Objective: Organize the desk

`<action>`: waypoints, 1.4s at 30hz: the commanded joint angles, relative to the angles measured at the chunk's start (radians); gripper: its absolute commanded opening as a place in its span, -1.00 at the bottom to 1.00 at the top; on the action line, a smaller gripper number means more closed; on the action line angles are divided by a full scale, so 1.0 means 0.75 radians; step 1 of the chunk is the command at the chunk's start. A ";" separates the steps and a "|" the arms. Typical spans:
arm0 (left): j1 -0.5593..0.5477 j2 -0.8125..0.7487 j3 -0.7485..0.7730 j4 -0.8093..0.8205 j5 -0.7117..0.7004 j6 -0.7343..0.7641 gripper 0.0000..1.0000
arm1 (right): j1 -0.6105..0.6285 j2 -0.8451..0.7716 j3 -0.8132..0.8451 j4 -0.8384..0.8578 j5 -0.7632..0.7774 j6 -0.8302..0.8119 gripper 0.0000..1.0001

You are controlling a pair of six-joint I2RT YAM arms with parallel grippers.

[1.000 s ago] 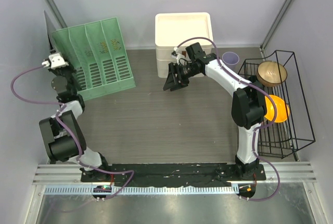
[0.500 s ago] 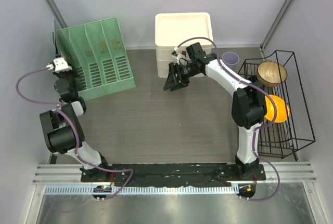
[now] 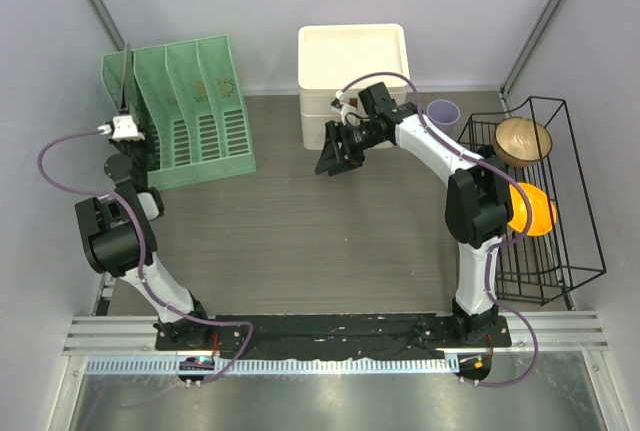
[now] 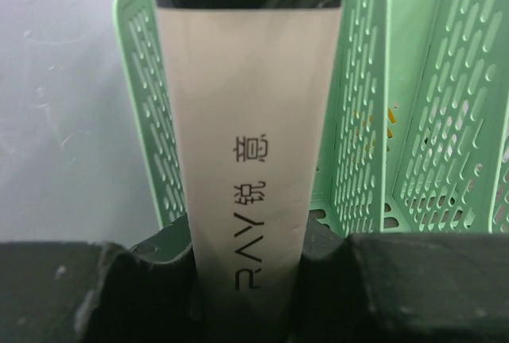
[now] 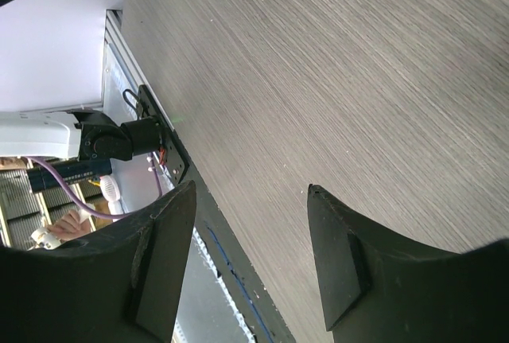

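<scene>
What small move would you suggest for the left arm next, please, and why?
Probably ease the notebook straight down into the leftmost slot of the green file rack. The left pincer is shut on the notebook, which stands on edge in line with that slot. How deep it sits I cannot tell. The right pincer hangs open over the desk.

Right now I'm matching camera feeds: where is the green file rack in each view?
Top external: green file rack at upper left, at the desk's far left corner.
Left wrist: it fills the background behind and right of the notebook.
Right wrist: not in it; only desk between the open right fingers.
Shared landmark: the notebook in the left fingers, a thin edge from above.
</scene>
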 commanded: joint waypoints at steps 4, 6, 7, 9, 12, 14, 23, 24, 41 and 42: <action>0.006 0.146 0.132 0.175 0.288 0.014 -1.00 | -0.005 0.010 0.007 0.040 -0.016 -0.014 0.26; 0.004 0.187 0.154 0.202 0.323 0.002 -1.00 | -0.005 0.012 0.007 0.038 -0.012 -0.012 0.26; 0.004 0.191 0.158 0.200 0.327 -0.016 -1.00 | -0.003 0.012 0.007 0.040 -0.010 -0.012 0.26; 0.004 0.203 0.169 0.200 0.325 -0.022 -1.00 | -0.005 0.014 0.009 0.040 -0.008 -0.012 0.26; 0.004 0.214 0.167 0.212 0.298 -0.029 -0.96 | -0.005 0.016 0.015 0.038 -0.006 -0.010 0.25; 0.004 0.212 0.159 0.227 0.276 -0.029 -0.85 | -0.005 0.020 0.018 0.038 -0.006 -0.010 0.26; 0.004 0.085 0.122 0.113 0.198 -0.022 -0.11 | -0.005 -0.025 0.011 0.038 0.101 -0.036 0.26; 0.004 0.067 0.122 0.088 0.188 -0.022 -0.01 | -0.005 -0.031 0.011 0.036 0.113 -0.042 0.25; 0.037 -0.510 0.081 -0.597 0.008 0.035 0.92 | -0.005 -0.276 -0.009 -0.050 0.577 -0.267 0.31; 0.037 -0.579 0.089 -0.673 0.012 0.035 0.97 | -0.005 -0.293 -0.015 -0.038 0.638 -0.284 0.33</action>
